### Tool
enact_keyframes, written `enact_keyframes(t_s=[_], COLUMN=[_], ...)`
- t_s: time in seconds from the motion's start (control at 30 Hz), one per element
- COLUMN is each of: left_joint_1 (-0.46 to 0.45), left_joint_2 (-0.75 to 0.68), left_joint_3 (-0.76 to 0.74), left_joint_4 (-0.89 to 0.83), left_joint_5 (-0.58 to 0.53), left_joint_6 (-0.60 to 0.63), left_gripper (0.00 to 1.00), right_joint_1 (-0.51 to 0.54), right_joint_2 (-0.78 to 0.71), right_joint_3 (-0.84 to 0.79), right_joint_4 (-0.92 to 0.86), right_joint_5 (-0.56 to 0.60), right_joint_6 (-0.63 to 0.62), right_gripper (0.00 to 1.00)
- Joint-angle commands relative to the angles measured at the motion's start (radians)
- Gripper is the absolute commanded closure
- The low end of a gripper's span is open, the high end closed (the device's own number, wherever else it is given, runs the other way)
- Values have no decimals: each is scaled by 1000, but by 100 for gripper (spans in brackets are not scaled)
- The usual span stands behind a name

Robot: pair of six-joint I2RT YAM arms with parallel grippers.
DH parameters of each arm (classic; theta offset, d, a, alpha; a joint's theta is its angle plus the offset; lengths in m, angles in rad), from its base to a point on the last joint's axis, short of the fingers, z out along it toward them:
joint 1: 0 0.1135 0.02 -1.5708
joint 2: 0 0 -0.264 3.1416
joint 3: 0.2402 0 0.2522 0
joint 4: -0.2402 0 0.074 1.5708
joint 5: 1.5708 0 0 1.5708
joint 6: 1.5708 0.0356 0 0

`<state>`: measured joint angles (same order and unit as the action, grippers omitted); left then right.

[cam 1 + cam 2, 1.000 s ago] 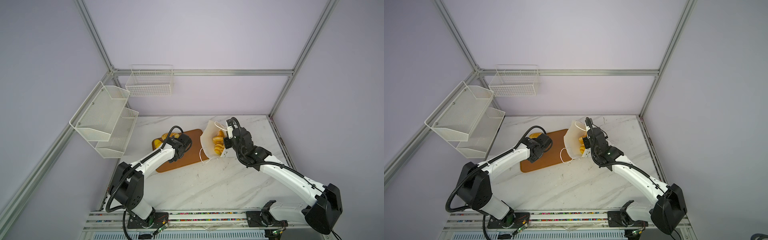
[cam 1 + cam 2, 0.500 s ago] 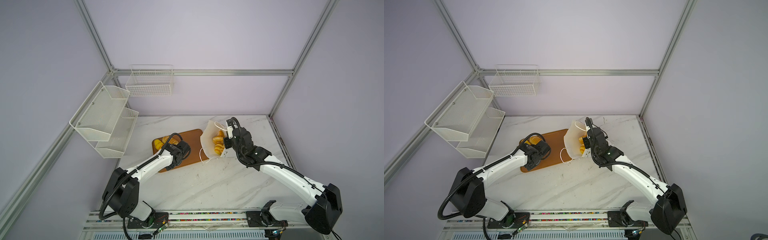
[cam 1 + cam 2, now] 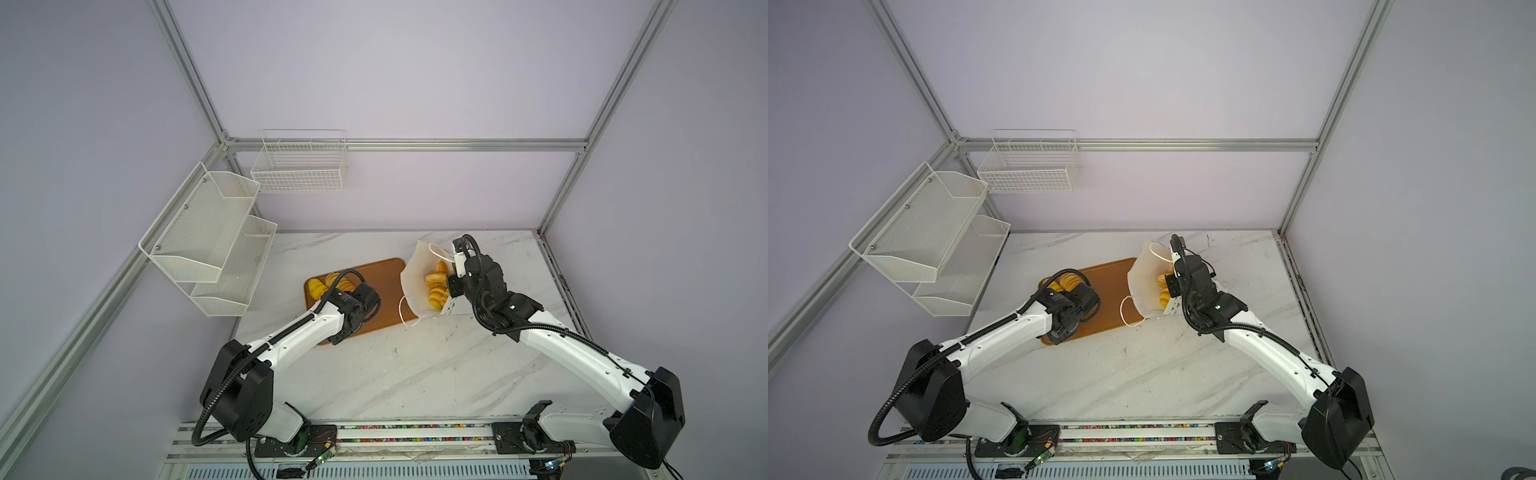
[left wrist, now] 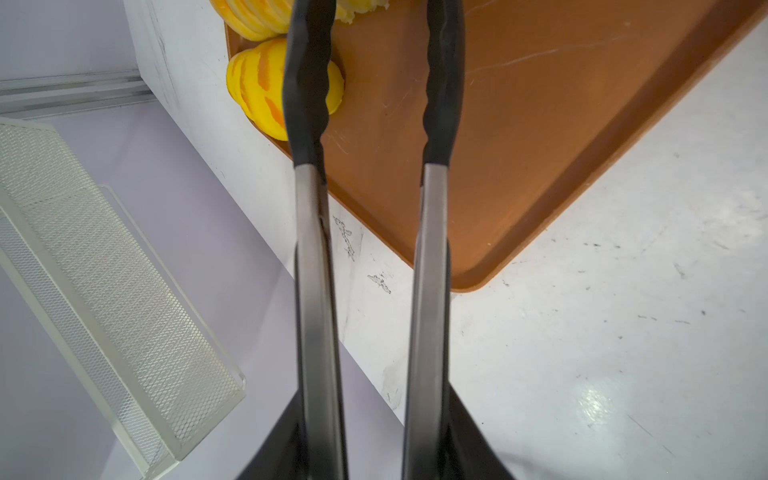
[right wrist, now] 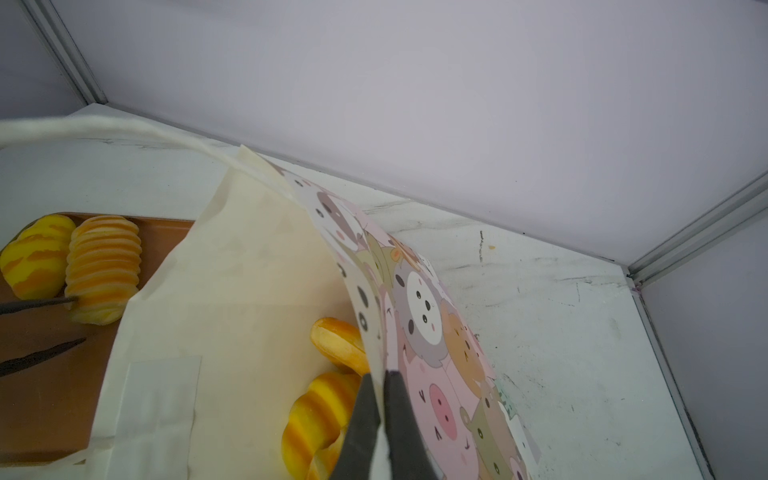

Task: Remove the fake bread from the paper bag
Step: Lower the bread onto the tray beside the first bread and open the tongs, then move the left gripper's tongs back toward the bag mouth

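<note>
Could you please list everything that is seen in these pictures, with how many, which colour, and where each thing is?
white grey-veined marble table: one, under everything.
flat rectangular tray: one, brown, mid-table.
toy bread pieces on the tray: at least two, golden yellow, far-left corner of the tray.
cartoon-printed paper bag: one, pastel outside, white inside, at the tray's right edge, mouth open.
toy bread pieces inside the bag: about three visible, golden yellow.
wire basket: one, white, on the back wall.
two-tier mesh shelf: one, white, on the left wall.
left gripper: black-tipped metal fingers, open, over the tray beside the bread.
right gripper: black, shut on the bag's rim.
</note>
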<state>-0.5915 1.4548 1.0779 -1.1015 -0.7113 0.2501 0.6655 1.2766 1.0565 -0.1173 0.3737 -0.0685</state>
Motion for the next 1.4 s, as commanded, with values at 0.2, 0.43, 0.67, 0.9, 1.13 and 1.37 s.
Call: enact_keyframes(t_s=[0.2,0.43,0.67,0.9,1.13,1.37], left_joint_1=[-7,-19,-38,-186,-405,-416], left_joint_2=[-124,-146,-137,-124,-50,113], left_joint_3=[11,166,537,661,656,732], left_joint_4=[-54,-137,-219,-222,-232,-223], left_joint_5=[19,109,360,399,224,226], left_joint_6=[-12,-109,-156,-76,2,-9], left_gripper=[81,94,97,88,76,67], right_joint_1=[-6,-6,-6,-6,-6,-6], right_joint_2=[-16,-54,-117,-109,-109,-126], right_joint_3=[22,3,-67,-63,-67,-93], right_joint_4=[5,-8,-17,-32,-26,-5], right_joint_5=[-28,-81,-162,-174,-145,-156], right_joint_6=[-20,-101,-179,-191,-170,-182], right_gripper=[100,100,100,100,100,100])
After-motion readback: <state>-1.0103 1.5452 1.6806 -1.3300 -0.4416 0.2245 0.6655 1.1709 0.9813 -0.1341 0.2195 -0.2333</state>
